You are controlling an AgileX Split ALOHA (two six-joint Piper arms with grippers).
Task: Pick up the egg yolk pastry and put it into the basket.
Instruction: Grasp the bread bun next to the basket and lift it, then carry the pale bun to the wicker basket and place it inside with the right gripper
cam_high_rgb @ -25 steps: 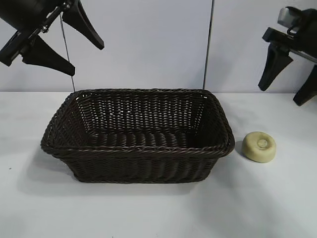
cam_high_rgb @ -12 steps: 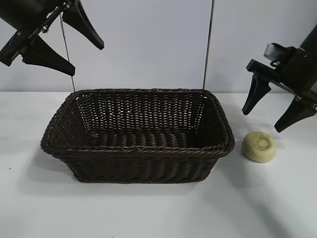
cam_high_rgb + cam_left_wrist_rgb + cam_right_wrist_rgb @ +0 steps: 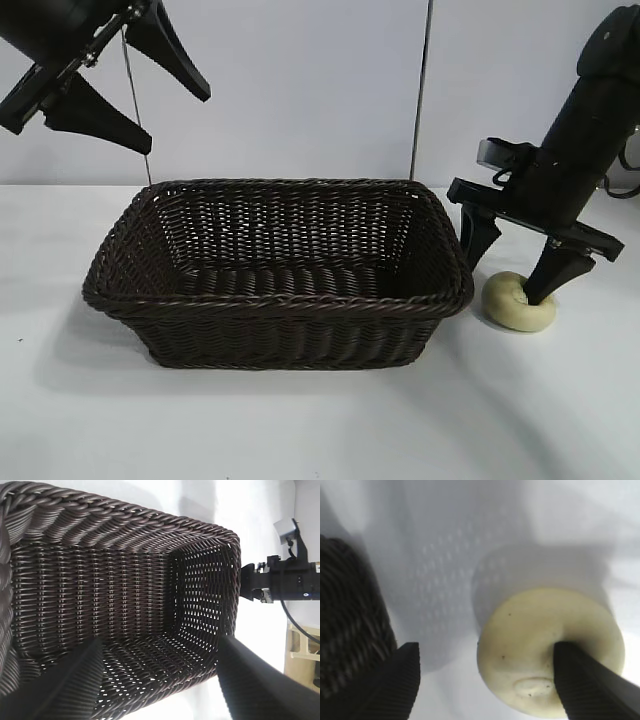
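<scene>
1. Right gripper (image 3: 508, 277) is down at the egg yolk pastry (image 3: 512, 305), pointing steeply at the table, jaws parted and gripping nothing.
2. I read it as off-centre: in the right wrist view one finger (image 3: 587, 682) sits over the pastry's top near its dimple, while the other finger (image 3: 385, 690) hangs out in the gap toward the basket (image 3: 275, 300).
3. That pastry is a round puck with no long axis, so jaw angle matters little; I'd shift the hand away from the basket to straddle it.
4. It lies on the white table (image 3: 300, 430), just beside the basket's right end, leaving little room.
5. Left gripper (image 3: 150, 105) hangs parked and open, high over the basket's left end.
</scene>
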